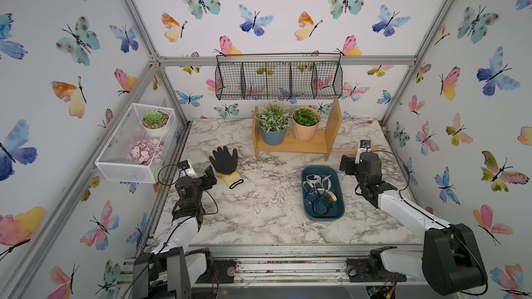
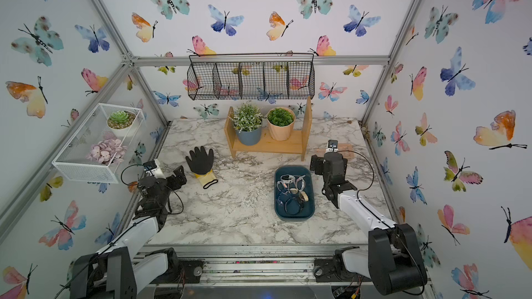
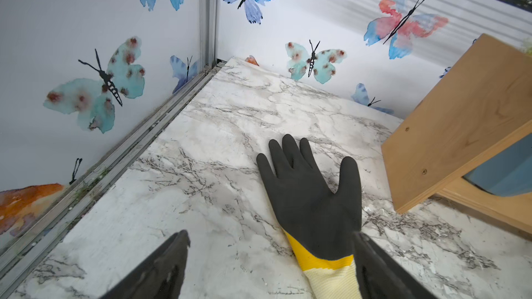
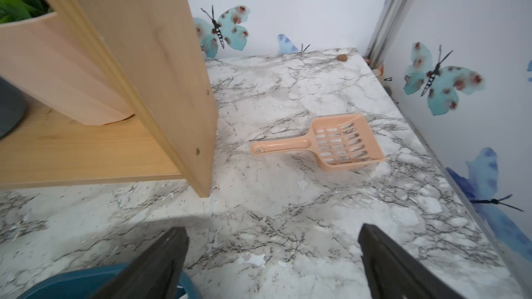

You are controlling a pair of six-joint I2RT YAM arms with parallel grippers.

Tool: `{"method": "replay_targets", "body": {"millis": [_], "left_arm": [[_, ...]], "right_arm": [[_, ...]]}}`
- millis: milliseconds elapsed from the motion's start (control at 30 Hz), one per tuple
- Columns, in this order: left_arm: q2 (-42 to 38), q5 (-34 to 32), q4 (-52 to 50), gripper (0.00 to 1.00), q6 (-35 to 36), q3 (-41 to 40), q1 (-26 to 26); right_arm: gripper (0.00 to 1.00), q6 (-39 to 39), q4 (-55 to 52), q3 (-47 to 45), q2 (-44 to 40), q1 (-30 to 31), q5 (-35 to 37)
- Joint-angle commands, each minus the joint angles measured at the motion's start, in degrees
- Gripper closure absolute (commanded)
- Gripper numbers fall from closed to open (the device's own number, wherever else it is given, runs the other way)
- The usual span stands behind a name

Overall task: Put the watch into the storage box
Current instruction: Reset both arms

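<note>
Plainly, left tool (image 3: 270,234) and right tool (image 4: 272,228) gape wide, empty.

**Visitor:** What colour is your bench (image 1: 259,214)?
**Me:** White marble pattern, grey veins. The walls (image 1: 273,18) carry watercolour butterflies in blue, teal, pink and orange.
**Visitor:** And the storage box (image 1: 339,197)?
**Me:** Dark teal-blue, with a black watch (image 1: 327,203) among pale straps. The glove (image 1: 224,161) is black with a yellow band and cream cuff. The scoop (image 4: 331,142) is peach. 2 pots: 1 grey-blue (image 1: 273,137), 1 peach (image 1: 305,131). My left hand (image 3: 270,234) and right hand (image 4: 273,231) are black.
</note>
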Motion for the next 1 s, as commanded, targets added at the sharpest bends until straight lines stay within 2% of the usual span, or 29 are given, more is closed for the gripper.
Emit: {"method": "replay_targets", "body": {"millis": [0, 133, 200, 300, 433, 733, 800, 833, 900, 967], "left_arm": [[2.5, 2.4, 10.6, 0.08, 1.8, -1.2, 0.2], [4.8, 4.2, 14.4, 0.08, 2.4, -2.5, 0.2], [6.2, 4.3, 14.9, 0.08, 2.3, -2.4, 0.2], [7.0, 4.7, 17.1, 0.02, 3.0, -3.6, 0.1], [7.5, 4.9, 22.3, 0.01, 3.0, -6.6, 0.1], [9.0, 3.6, 26.0, 0.01, 5.4, -8.3, -2.5], [9.5, 3.5, 27.2, 0.01, 5.7, -8.7, -2.8], [9.8, 3.5, 27.7, 0.01, 5.9, -8.9, -3.0], [11.0, 3.5, 29.0, 0.01, 6.8, -8.9, -3.8], [12.3, 2.9, 30.3, 0.01, 8.6, -9.2, -5.4]], "right_arm": [[0.01, -2.2, 6.2, -2.7, -0.1, -1.1, 7.4], [0.01, -3.7, 13.6, -8.5, -1.6, -4.6, 6.8], [0.01, -6.3, 22.1, -13.3, -1.8, -5.5, 4.3], [0.01, -7.7, 33.9, -19.3, -0.8, -5.7, 1.4], [0.01, -6.8, 38.0, -19.8, 4.5, -5.8, -1.1], [0.01, -8.5, 63.3, -25.0, 20.0, -5.8, -4.4], [0.01, -7.3, 53.9, -23.0, 17.0, -5.8, -4.3], [0.01, -7.0, 53.5, -22.8, 17.2, -5.8, -4.5], [0.01, -7.8, 60.1, -24.0, 19.3, -5.8, -4.7], [0.01, -7.7, 56.8, -23.4, 18.2, -5.8, -4.3]]}}
